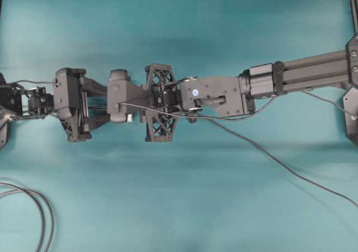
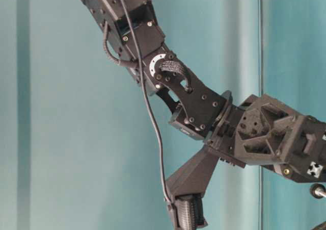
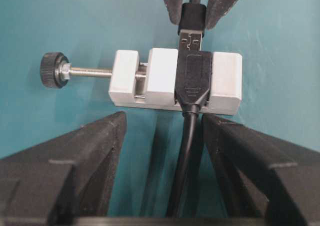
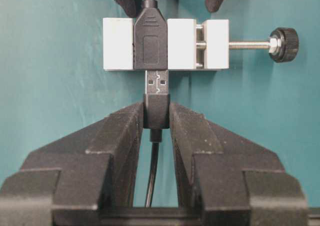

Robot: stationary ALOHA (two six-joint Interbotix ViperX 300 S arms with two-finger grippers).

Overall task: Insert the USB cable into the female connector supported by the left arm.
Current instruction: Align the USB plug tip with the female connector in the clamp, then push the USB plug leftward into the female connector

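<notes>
My right fingers [image 4: 156,116] are squeezed on the black body of the USB cable [image 4: 156,108], close behind its silver tip. I hold it there so the plug stays straight and does not wobble. The thin wire runs back between my fingers and hangs down over the blue bench [image 1: 184,207].

My left fingers [image 3: 162,136] stand wide on both sides of the female connector [image 3: 195,80]. It sits in a small white clamp block [image 3: 165,78] with a long screw and a black knob [image 3: 50,70] on one side. The block stands on the bench, and my left fingers are not carrying it. The opening faces my right fingers so the plug can slide right in.

The silver tip is lined up with the opening, and its front end is at the mouth or just a little way inside. Most of the silver is showing, so I think the push is not finished.
</notes>
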